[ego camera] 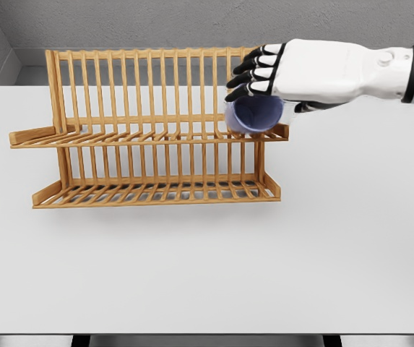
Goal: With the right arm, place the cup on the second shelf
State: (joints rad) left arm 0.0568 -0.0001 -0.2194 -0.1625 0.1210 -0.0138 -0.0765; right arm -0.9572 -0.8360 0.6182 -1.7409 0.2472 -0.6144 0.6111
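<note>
A blue cup is held by the right hand at the right end of a wooden rack's upper shelf.

Nearest the camera, a bare stretch of white table is seen, on which the two-tier slatted rack is set further back. The lower shelf is seen at the rack's front, with the upper shelf above and behind it and a tall row of upright slats at the rear. The cup is tipped so that its open mouth is turned towards the camera, and its lower edge is seen at the upper shelf's right end; whether it is resting on the slats cannot be told. The black-tipped fingers are curled over the cup's top, and the white forearm is seen entering from the right edge. A grey wall is seen beyond.
</note>
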